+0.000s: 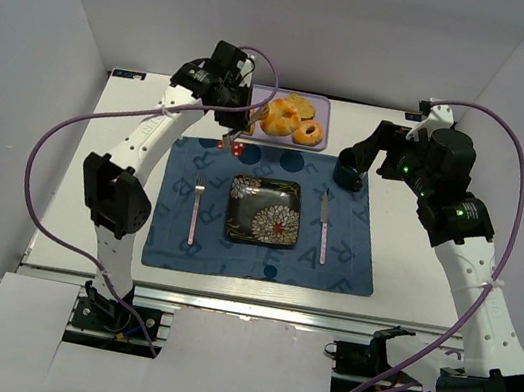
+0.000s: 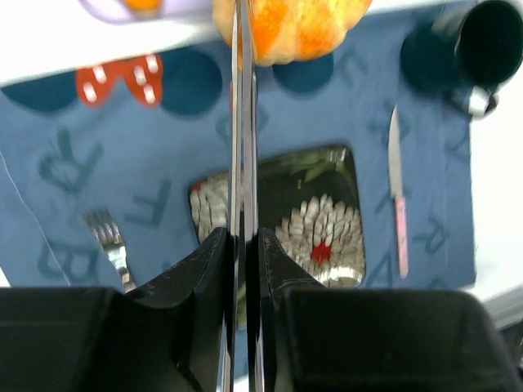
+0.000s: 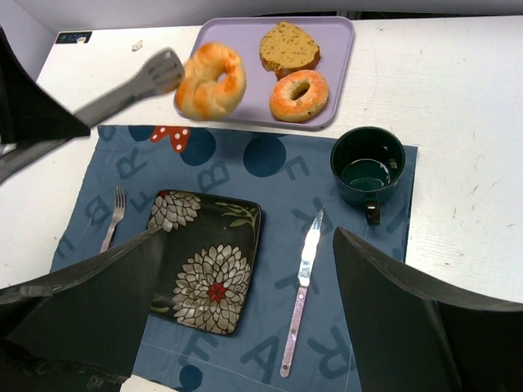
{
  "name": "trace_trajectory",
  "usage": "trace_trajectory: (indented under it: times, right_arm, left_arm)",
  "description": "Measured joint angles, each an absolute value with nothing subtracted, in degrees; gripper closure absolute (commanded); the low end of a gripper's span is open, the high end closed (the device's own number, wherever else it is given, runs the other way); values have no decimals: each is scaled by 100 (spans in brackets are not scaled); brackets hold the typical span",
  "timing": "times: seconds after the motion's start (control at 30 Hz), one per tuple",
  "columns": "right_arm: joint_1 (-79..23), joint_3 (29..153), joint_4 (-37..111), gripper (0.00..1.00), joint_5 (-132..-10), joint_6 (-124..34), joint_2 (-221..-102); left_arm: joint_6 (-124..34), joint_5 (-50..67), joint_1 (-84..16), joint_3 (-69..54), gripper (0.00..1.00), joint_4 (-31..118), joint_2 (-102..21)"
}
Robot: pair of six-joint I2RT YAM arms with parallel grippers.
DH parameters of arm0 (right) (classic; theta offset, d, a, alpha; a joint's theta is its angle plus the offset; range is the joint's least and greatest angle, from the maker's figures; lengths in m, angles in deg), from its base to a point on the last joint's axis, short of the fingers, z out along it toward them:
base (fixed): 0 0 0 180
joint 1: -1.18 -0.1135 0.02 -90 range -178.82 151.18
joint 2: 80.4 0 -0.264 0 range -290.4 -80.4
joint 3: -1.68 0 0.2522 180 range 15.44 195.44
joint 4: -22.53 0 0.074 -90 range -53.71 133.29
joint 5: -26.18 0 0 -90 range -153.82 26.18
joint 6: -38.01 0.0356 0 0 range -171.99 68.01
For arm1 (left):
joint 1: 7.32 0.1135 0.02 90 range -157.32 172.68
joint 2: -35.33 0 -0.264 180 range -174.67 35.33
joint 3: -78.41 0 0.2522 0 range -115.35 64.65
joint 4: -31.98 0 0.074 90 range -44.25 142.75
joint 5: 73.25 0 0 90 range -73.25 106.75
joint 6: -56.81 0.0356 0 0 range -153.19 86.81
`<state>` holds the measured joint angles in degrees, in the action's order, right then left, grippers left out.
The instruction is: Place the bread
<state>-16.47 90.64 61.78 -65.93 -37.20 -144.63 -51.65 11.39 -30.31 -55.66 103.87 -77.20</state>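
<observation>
Between my left gripper's (image 2: 244, 245) fingers sit the tongs (image 2: 243, 122), squeezed tight, and their tips pinch a bagel (image 3: 211, 80) held up at the tray's (image 3: 343, 49) near left corner. Plate (image 3: 204, 261) lies below on the mat (image 3: 270, 155). My right gripper (image 3: 249, 237) hovers, fingers spread.

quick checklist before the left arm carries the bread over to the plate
1. left pincer shut on tongs: ok
2. tongs holding bread ring: ok, held at the edge of the tray
3. plate bare: ok
4. fork and knife off the plate: ok
5. how firm the tongs' hold on the bread ring is: cannot tell
</observation>
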Motion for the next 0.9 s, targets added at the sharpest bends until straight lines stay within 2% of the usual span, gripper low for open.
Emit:
trace_trajectory:
  times: [0.53,0.9]
  right_arm:
    - [-1644,8976,6135,11,-6591,-3716,-14463]
    - [-1644,8939,6139,11,-6591,-3716,-14461]
  left_arm:
    - [-5615,1119,-4060,-3217,91,10669,-5666]
    - [-5895,1139,-4209,-2109,92,10470,-5375]
